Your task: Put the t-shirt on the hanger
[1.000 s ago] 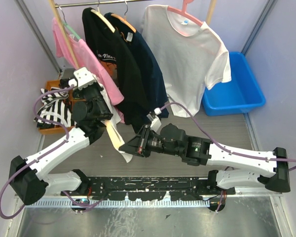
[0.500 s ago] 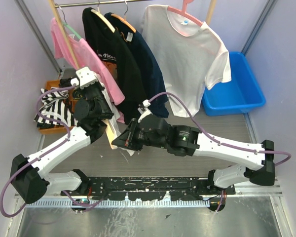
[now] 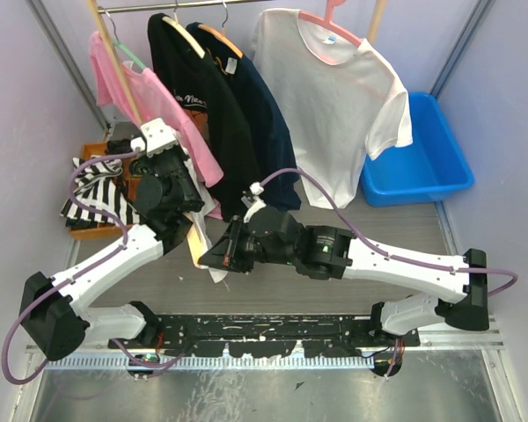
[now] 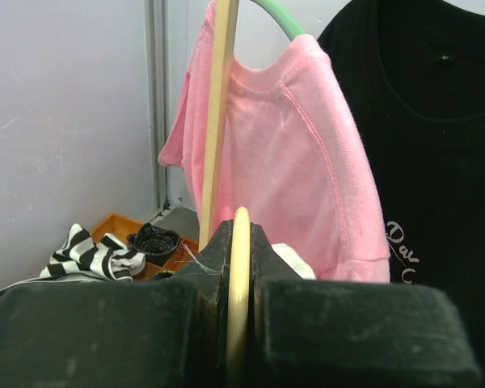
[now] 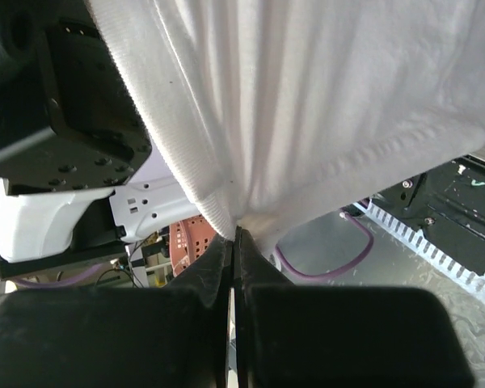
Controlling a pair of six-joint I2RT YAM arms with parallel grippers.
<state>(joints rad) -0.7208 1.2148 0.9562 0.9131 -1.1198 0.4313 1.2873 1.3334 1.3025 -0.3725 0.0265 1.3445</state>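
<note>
My left gripper (image 3: 187, 214) is shut on the light wooden hanger (image 3: 197, 241), which hangs down and to the right from it. In the left wrist view the hanger's edge (image 4: 240, 267) stands upright, clamped between the fingers (image 4: 271, 267). My right gripper (image 3: 213, 256) is shut on the ribbed edge of the plain white t-shirt (image 5: 307, 105), right beside the hanger's lower end. A little of the white cloth (image 3: 218, 274) shows below the gripper in the top view. The hanger's hook is hidden.
On the rail at the back hang a pink t-shirt (image 3: 163, 110), two dark shirts (image 3: 238, 123) and a white t-shirt on a pink hanger (image 3: 334, 88). A blue bin (image 3: 422, 154) stands at the right. An orange basket with striped cloth (image 3: 92, 193) is at the left.
My right arm has moved slightly left with the white t-shirt and now sits against the hanger's lower end. My left gripper has barely moved.
</note>
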